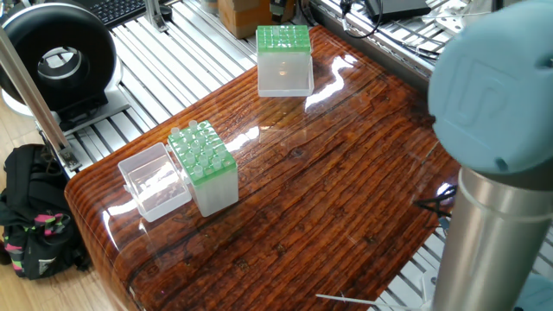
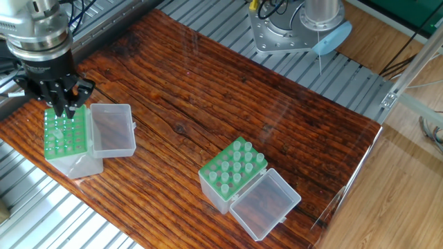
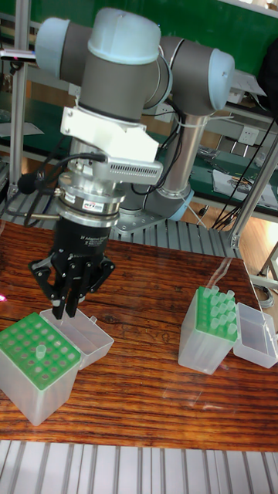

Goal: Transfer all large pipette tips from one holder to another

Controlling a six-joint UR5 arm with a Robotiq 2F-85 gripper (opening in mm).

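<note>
While the black three-finger gripper [image 3: 68, 307] hangs with fingers nearly closed, gripping nothing visible, above the green-topped translucent receiving holder [image 3: 35, 374], most large pipette tips [image 2: 233, 167] sit far away; moving crookedly risks clipping the lone seated tip [image 3: 39, 351] below.

The table [image 2: 208, 90] is glossy, grained wood. Just below the matt black metal gripper [image 3: 68, 307], a frosted plastic holder [image 3: 35, 386] carries a green plastic grid and 1 translucent tip [image 3: 40, 351].
</note>
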